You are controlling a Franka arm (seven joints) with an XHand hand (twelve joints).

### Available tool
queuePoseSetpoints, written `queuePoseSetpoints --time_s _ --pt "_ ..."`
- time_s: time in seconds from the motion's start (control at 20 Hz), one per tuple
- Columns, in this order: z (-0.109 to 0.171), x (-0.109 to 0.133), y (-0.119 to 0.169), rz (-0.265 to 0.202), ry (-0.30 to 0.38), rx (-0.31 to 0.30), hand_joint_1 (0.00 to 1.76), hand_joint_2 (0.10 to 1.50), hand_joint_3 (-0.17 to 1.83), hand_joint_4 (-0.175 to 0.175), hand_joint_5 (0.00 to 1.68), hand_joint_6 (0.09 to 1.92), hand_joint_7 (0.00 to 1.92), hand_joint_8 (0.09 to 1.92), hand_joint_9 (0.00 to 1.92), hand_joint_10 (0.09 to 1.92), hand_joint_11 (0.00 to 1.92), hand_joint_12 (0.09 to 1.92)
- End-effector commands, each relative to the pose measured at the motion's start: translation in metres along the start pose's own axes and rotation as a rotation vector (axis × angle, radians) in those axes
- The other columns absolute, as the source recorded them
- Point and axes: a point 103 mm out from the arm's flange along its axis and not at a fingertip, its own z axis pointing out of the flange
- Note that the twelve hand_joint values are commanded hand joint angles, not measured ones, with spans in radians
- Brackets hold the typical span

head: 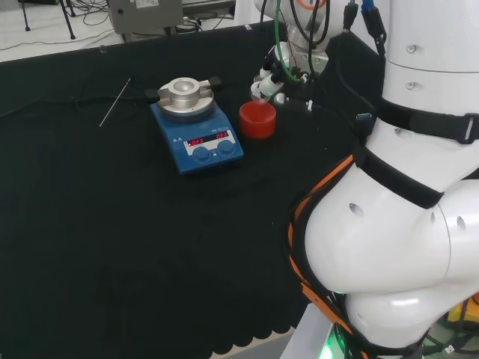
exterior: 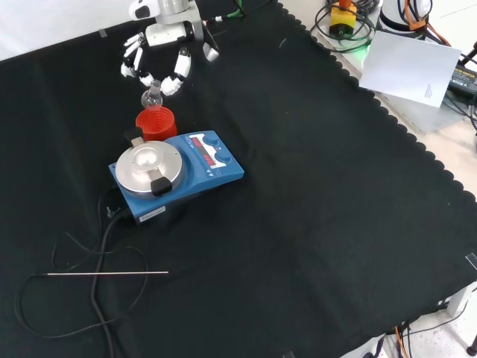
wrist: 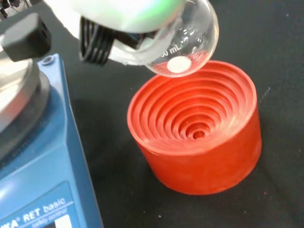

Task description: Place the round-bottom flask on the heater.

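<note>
One round-bottom flask [wrist: 183, 40], held in hand [exterior: 165, 46] w/ fingers [exterior: 179, 74] curled round it; hangs just above red ribbed stand [wrist: 197, 130], overlapping its far rim in wrist view. In front view, below the fingers, near far edge of black cloth [exterior: 313, 224]. Clear glass, round bulb, white spot on it, small print; looks empty. Stand's stepped hollow bare. Just beside stand: blue heater [exterior: 179, 173] w/ silver bowl-shaped top [exterior: 147, 164], nothing in it. Thin metal rod [exterior: 108, 274] well apart, toward near edge in front view, by black cable [exterior: 97, 287].
</note>
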Motion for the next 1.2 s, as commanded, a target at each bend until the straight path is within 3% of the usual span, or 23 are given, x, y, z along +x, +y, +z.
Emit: queuePoseSetpoints --time_s 0.05,0.4,1.2 --pt "-0.008 0.007 -0.003 -0.007 -0.014 0.007 1.12 0.59 0.88 0.125 1.17 0.97 0.45 0.65 0.65 0.62 0.26 1.33" --pt "-0.018 0.016 -0.004 -0.023 -0.009 0.006 1.12 0.59 0.88 0.124 1.17 0.97 0.45 0.65 0.65 0.62 0.26 1.32" --pt "-0.046 0.078 0.004 -0.095 -0.011 0.045 1.12 0.59 0.89 0.124 1.17 0.96 0.45 0.65 0.65 0.62 0.26 1.32"
